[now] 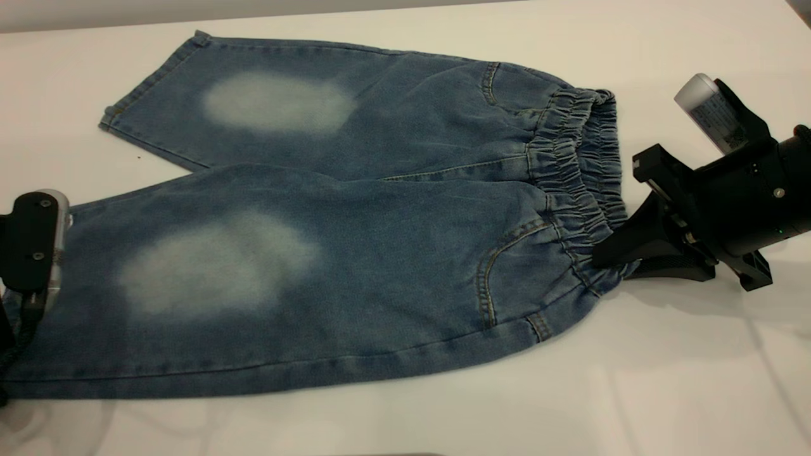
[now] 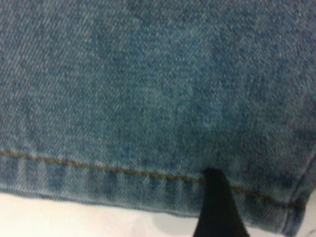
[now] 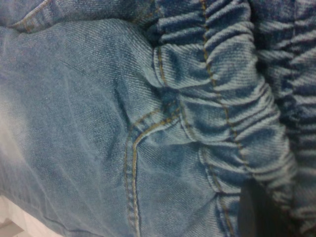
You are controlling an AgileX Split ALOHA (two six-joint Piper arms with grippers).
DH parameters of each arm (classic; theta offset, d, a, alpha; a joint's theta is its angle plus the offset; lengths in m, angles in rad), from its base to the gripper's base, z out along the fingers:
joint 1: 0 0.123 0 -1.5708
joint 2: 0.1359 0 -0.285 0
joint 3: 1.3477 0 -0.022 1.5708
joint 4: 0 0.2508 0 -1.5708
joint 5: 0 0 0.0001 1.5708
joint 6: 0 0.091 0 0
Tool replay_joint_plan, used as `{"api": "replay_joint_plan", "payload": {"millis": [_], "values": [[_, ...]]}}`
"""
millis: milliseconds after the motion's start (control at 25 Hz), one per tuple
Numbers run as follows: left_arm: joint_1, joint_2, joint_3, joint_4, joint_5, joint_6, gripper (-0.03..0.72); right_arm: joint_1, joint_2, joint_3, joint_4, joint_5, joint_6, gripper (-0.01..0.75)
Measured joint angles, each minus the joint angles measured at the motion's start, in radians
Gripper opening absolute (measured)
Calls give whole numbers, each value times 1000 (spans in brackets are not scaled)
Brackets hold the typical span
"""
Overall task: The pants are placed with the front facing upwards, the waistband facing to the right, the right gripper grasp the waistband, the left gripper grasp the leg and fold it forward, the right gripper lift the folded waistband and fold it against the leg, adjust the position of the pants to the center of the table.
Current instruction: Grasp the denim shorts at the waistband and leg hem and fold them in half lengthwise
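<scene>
The pants (image 1: pixel 355 253) lie flat on the white table (image 1: pixel 665 380), front up, both legs pointing left. The ruched waistband (image 1: pixel 573 171) is at the right. My right gripper (image 1: pixel 607 256) comes in from the right and is shut on the waistband's near corner. In the right wrist view one dark finger (image 3: pixel 256 210) lies over the gathered waistband (image 3: pixel 232 118); the other finger is hidden beneath the cloth. My left gripper (image 1: pixel 35 253) sits at the hem of the near leg, shut on it. Its one visible black finger (image 2: pixel 217 207) lies across the stitched hem (image 2: pixel 98 173).
Bare white table surrounds the pants, with a wide strip along the front (image 1: pixel 405 424) and to the right (image 1: pixel 697 50). The far leg's hem (image 1: pixel 149 85) lies near the table's back edge.
</scene>
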Motion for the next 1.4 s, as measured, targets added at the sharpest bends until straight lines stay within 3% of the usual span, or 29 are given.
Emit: {"api": "replay_joint_plan", "payload": {"millis": [480,560,720,800,1000,1200,1400], "values": [[0,28,-2,17,-10,0,374,0,0,0,-3,0,0,64],[0,28,-3,35,-11,0,314,0,0,0,-4,0,0,64],[0,29,-10,57,-25,0,100,0,0,0,-24,25,0,64],[0,26,-11,59,-23,0,55,0,-6,0,-32,56,2,64],[-12,-67,4,36,67,-2,50,-39,-76,0,-116,128,36,64],[-12,-248,8,20,99,-1,50,-90,-161,1,-237,136,167,64],[-12,-411,9,-55,145,-1,50,-93,-259,75,-298,140,235,65]]}}
